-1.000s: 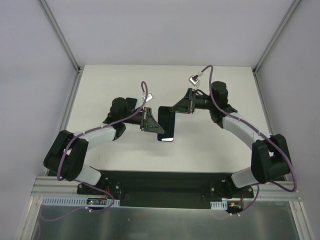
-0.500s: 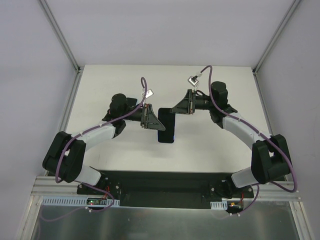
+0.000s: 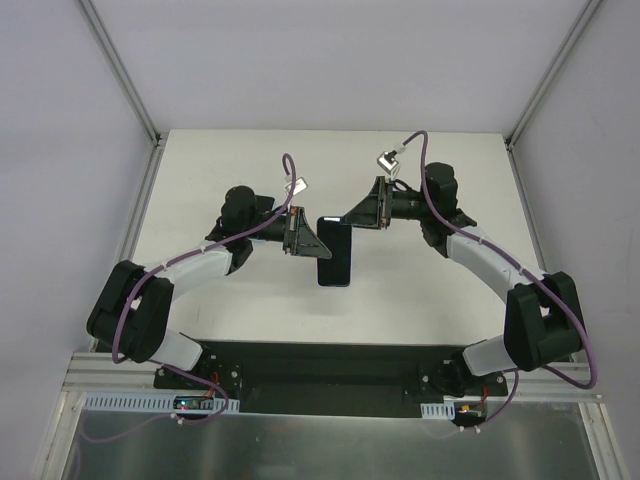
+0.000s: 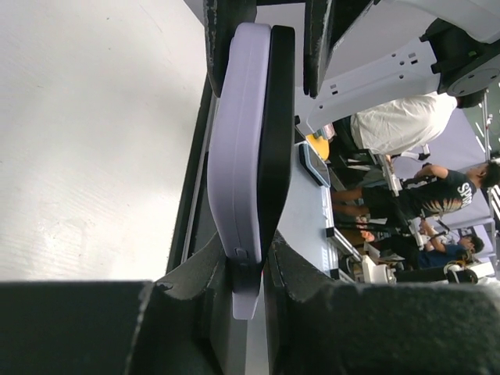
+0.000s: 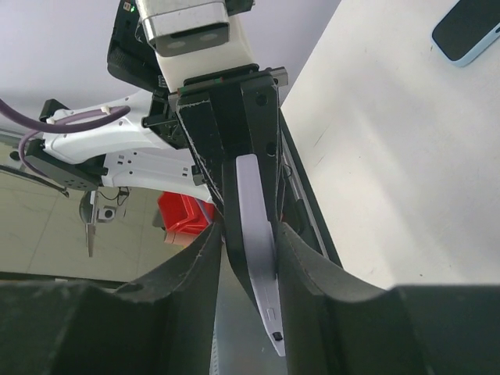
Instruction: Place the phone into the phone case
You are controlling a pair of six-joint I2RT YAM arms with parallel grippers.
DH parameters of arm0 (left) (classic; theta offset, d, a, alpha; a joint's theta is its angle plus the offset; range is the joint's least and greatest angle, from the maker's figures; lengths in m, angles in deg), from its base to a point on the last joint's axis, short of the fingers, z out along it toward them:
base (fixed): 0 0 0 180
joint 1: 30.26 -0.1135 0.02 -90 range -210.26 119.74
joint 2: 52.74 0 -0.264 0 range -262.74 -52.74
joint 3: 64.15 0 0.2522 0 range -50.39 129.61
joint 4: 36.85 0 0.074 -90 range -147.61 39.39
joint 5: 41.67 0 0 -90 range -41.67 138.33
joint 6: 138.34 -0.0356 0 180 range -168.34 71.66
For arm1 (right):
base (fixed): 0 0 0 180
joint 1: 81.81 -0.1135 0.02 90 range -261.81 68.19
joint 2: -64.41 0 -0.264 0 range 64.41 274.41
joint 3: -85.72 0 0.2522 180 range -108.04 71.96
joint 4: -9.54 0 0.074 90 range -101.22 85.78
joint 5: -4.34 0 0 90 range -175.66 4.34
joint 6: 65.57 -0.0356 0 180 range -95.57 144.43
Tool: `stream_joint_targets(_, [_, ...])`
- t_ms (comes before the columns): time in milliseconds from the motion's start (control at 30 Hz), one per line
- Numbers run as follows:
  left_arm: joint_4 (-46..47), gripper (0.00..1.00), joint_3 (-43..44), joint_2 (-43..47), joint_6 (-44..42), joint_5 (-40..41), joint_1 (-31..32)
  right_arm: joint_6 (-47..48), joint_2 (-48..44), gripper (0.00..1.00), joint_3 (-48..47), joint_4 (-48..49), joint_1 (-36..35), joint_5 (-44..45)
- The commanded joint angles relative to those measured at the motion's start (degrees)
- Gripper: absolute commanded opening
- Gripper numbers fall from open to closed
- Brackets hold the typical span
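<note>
A black phone (image 3: 335, 255) lies against a lavender phone case, and both are held above the table between my two arms. In the left wrist view the case (image 4: 237, 156) and the phone (image 4: 278, 117) are pressed face to face. My left gripper (image 4: 244, 254) is shut on one end of the pair, also seen from above (image 3: 316, 246). My right gripper (image 5: 248, 230) is shut on the other end, with the case (image 5: 255, 211) between its fingers (image 5: 308, 262). From above the right gripper (image 3: 352, 216) sits at the phone's far right corner.
A second phone in a light blue case (image 5: 467, 30) lies flat on the white table (image 3: 420, 290), shown clearly only in the right wrist view. Table side rails (image 3: 140, 215) run along the left and right edges.
My left gripper has shifted slightly toward the far side. The phone and case stay held between both grippers and have barely moved.
</note>
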Motion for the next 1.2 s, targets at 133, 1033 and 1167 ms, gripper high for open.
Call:
stream_joint_targets(133, [-1.47, 0.17, 2.23, -1.85, -3.58, 1.85, 0.26, -2.96, -0.17, 0.13, -1.44, 3.55, 0.00, -1.78])
stream_joint_targets(1033, [0.82, 0.05, 4.43, -0.72, 0.64, 5.36, 0.00, 3.89, -3.59, 0.06, 1.47, -1.80, -1.58, -5.21])
stream_joint_targets(1167, [0.29, 0.35, 2.85, 2.96, 0.11, 7.03, -2.28, 6.62, -4.65, 0.01, 0.67, -5.94, -1.67, -6.18])
